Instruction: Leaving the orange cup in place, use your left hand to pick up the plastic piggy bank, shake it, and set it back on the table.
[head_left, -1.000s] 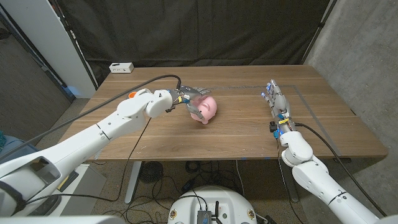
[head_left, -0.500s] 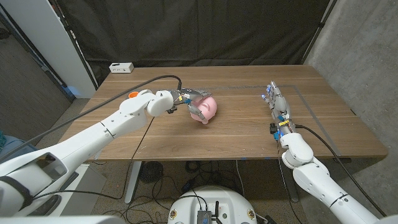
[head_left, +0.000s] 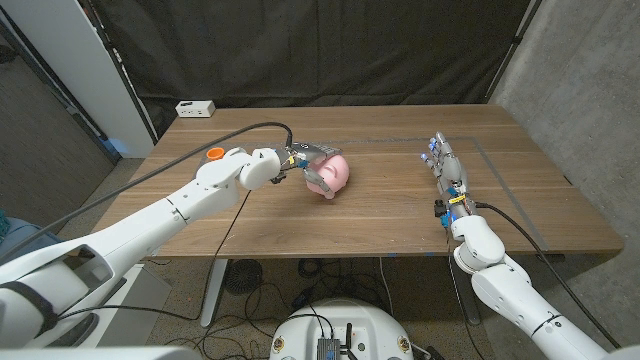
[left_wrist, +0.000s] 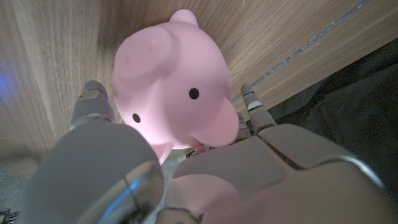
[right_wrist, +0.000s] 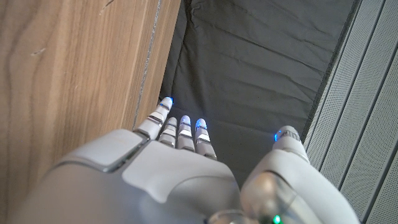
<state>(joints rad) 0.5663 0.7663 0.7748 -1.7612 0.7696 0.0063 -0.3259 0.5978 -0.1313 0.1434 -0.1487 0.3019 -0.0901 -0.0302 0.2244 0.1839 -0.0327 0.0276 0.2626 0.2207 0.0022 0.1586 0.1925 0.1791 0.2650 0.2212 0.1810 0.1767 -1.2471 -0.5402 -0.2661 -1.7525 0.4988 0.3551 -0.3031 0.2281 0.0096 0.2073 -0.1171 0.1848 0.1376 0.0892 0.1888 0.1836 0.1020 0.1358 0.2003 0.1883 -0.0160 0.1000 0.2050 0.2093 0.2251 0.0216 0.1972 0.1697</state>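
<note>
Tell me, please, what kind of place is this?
Probably a robot test lab, not a home: a black curtain hangs behind the wooden table, cables run underneath, and the left hand is open around a pink piggy bank.

Even overhead light, soft shadows; wrist views blurred up close, corners dim

No text, label, brand, number or sign can be read on anything here.

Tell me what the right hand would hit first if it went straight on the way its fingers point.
Probably nothing on the table: the right hand points along bare wood toward the table's far edge. Beyond that hangs the dark curtain. Depth is hard to judge.
</note>
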